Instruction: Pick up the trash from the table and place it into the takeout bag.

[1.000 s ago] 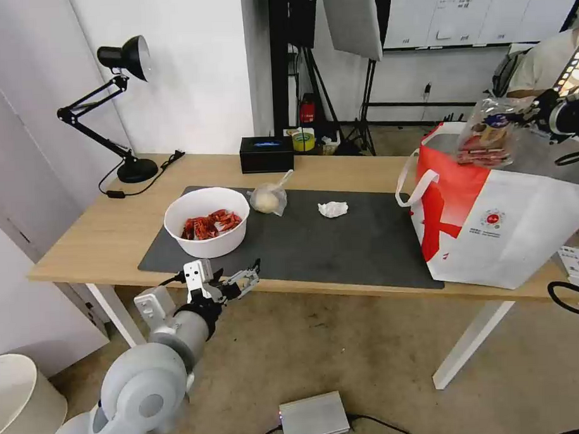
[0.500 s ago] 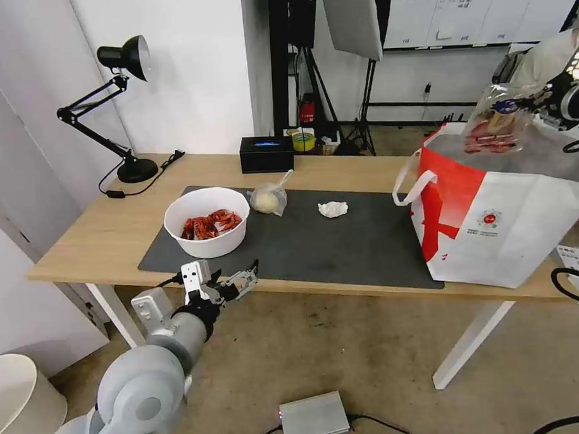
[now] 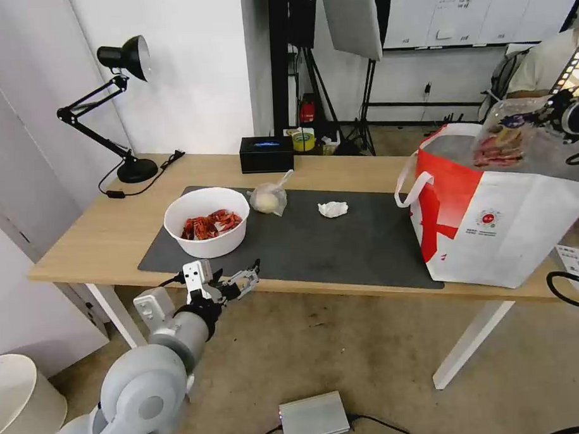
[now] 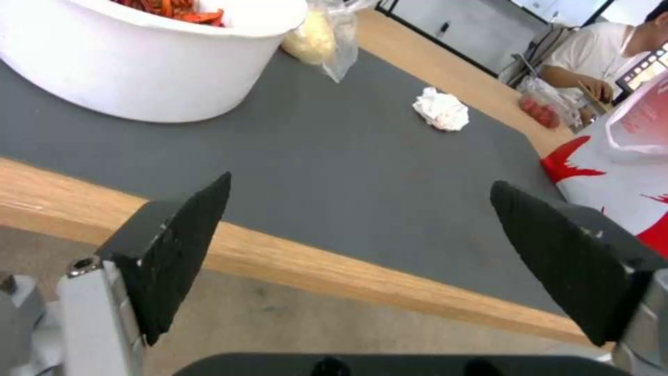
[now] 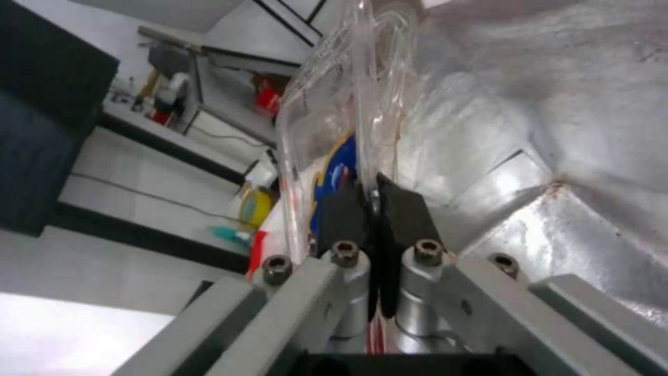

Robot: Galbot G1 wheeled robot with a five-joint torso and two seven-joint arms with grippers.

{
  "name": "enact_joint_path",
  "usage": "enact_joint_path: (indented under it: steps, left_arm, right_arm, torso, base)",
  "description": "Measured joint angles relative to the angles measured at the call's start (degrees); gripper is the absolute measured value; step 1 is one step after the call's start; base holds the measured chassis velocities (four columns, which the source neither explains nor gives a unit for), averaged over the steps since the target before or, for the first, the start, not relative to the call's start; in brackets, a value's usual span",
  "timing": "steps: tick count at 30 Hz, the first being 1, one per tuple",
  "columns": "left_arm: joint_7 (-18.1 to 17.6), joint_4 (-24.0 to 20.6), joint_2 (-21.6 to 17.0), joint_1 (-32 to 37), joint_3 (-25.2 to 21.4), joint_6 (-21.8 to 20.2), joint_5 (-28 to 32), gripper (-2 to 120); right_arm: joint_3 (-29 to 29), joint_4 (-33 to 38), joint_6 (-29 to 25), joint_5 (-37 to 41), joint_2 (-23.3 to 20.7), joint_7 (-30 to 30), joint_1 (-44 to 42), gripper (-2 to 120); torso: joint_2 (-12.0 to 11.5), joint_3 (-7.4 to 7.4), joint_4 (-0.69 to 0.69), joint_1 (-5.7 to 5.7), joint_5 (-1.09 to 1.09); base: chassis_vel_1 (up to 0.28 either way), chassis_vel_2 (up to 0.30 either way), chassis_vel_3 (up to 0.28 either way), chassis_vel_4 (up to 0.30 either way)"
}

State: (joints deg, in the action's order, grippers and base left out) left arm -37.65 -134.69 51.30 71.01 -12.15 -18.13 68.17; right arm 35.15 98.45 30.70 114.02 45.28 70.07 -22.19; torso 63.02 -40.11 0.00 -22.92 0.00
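Right gripper (image 5: 372, 209) at two o'clock in the head view, pinched together on the edge of the clear plastic box (image 3: 503, 133) with red bits, held over the open mouth of the takeout bag (image 3: 492, 229) above its foil lining. Left gripper (image 3: 244, 280) at seven o'clock, just off the table's (image 3: 100, 242) near edge, black fingers (image 4: 177, 245) spread wide, holding nothing. On the dark mat (image 3: 341, 240): white bowl (image 3: 206, 221) of crayfish shells, knotted clear bag (image 3: 268, 197) beside it, crumpled tissue (image 3: 333, 208) toward three o'clock.

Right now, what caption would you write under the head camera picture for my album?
Right gripper holds the clear plastic box over the takeout bag.
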Motion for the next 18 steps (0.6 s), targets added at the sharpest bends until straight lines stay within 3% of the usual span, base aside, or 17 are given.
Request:
enact_joint_path:
  steps: [18]
  left_arm:
    - [0.07,0.4,-0.02,-0.63,0.78,0.02,0.05,100]
  right_arm:
    - [0.52,-0.66,0.58,-2.91,2.17,-1.62,-3.85,0]
  torso:
    - [0.01,0.0,0.0,0.0,0.0]
  base:
    - [0.0,0.0,0.0,0.0]
